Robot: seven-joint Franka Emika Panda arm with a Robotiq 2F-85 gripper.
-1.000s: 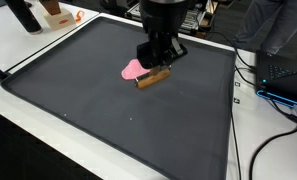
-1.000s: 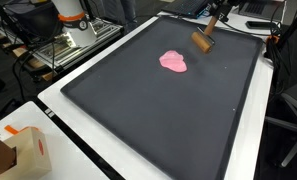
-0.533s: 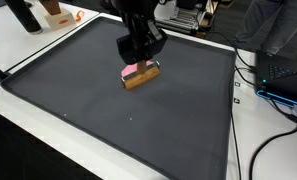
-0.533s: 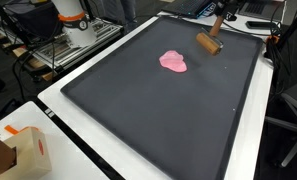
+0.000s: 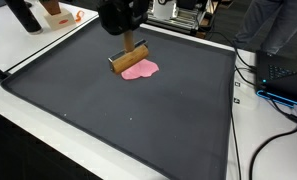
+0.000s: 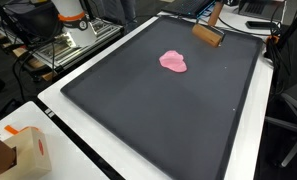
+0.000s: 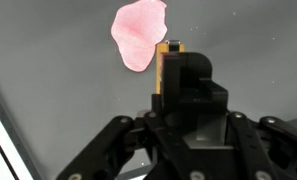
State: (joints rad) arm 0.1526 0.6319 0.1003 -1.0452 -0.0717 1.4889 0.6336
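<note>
My gripper [image 5: 127,44] is shut on a brown wooden roller [image 5: 129,58], which hangs tilted well above the dark mat [image 5: 108,115]. A flat pink blob [image 5: 141,69] lies on the mat right beside the roller, toward the near side. In an exterior view the roller [image 6: 208,35] sits near the mat's far edge, a little beyond the pink blob [image 6: 174,61]. In the wrist view the black fingers [image 7: 193,82] cover most of the roller [image 7: 161,66], whose orange-brown edge shows. The pink blob [image 7: 138,32] lies ahead of it.
The mat fills most of a white table [image 5: 28,55]. An orange and white box [image 6: 20,150] stands at a table corner. Cables [image 5: 273,125] and a blue-lit device [image 5: 286,82] lie beside the mat. A dark bottle [image 5: 26,16] stands at a far corner.
The gripper has lifted the roller higher and toward the mat's far edge. The blob has stayed in place.
</note>
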